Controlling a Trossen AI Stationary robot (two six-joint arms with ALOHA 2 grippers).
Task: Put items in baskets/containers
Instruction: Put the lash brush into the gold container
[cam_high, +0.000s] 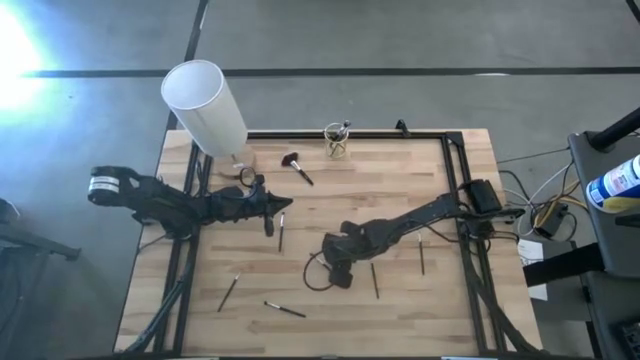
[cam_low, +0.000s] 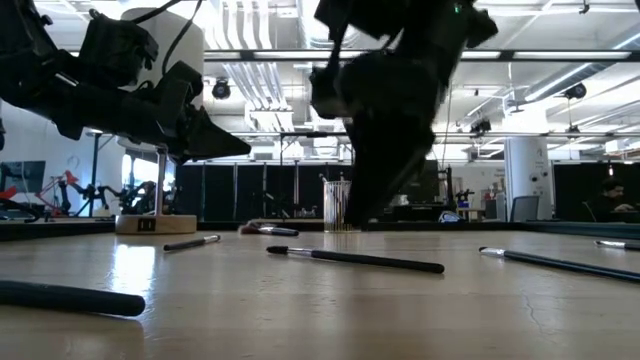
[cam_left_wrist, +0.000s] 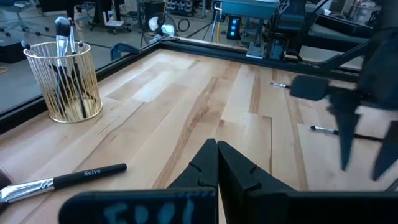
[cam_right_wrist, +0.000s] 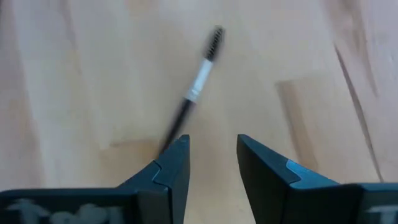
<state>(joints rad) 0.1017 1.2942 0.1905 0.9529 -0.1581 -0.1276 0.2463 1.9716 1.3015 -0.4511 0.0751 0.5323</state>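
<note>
Overhead: looking straight down, far enough off to take in the whole table, both arms and the floor around. Low: set at table-top level near one edge, facing level across the wood into the room behind, brushes close in the foreground. Left wrist: riding low over the table, facing along the boards toward the gold wire cup near the far edge; same cup shared with overhead and low. Right wrist: pointed steeply down, very near the wood, one brush filling much of it.
</note>
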